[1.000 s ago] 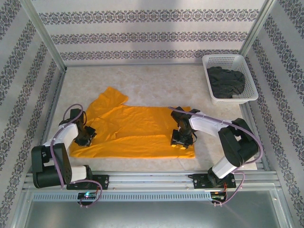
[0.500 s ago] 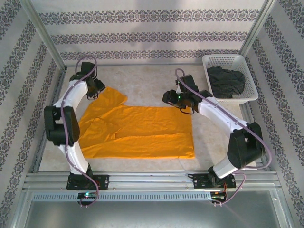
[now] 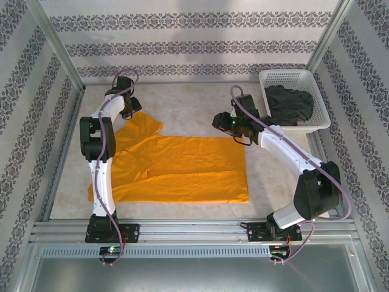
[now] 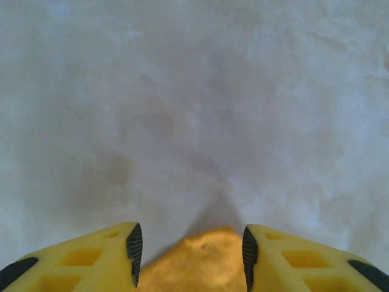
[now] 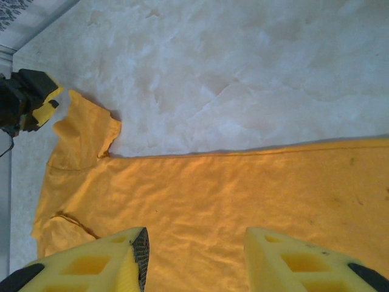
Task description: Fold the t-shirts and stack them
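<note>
Now your left gripper (image 3: 129, 111) sits at the table's (image 3: 188, 100) 11 o'clock, jaws partly apart around the orange t-shirt's (image 3: 182, 164) sleeve tip (image 4: 194, 264) without pinching it. Your right gripper (image 3: 220, 121) hovers at 1 o'clock above the shirt's far edge, half open and empty; the grey t-shirt (image 3: 289, 103) lies bunched in the white basket (image 3: 285, 74) at 2 o'clock

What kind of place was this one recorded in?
Probably a staged robot test cell, not a home: a tabletop boxed in by patterned wall panels on an aluminium frame, two arms bolted to its near rail.
</note>
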Action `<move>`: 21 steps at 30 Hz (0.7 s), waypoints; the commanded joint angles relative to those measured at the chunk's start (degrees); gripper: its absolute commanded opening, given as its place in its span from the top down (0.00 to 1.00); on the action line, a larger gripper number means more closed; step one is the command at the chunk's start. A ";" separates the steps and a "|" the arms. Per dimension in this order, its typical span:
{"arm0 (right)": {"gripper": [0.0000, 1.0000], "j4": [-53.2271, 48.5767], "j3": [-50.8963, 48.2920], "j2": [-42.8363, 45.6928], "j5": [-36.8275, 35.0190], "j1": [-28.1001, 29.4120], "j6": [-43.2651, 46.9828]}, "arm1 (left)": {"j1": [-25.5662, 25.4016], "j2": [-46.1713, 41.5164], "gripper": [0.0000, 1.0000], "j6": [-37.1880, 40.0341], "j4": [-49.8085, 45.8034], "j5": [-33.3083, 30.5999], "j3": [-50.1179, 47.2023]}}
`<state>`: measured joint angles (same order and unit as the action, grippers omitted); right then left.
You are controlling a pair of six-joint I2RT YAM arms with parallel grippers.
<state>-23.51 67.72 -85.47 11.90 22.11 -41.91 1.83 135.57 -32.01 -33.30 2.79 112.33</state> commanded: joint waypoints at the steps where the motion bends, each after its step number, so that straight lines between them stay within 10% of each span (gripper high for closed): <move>1: 0.53 -0.19 -2.32 2.09 -1.45 -1.10 -0.89 | -0.92 1.44 0.50 2.71 1.57 0.13 2.27; 13: 0.54 0.72 -1.51 -1.17 2.37 -2.33 -0.74 | -3.23 6.93 0.58 2.56 -13.74 -3.58 7.42; 21: 0.54 -2.75 -0.86 -4.02 -8.04 -2.73 -2.88 | -3.32 6.72 0.98 1.71 -18.05 -3.69 10.13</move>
<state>-24.18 65.43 -88.29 10.15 19.97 -43.00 -0.89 141.67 -30.24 -45.32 -2.11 122.72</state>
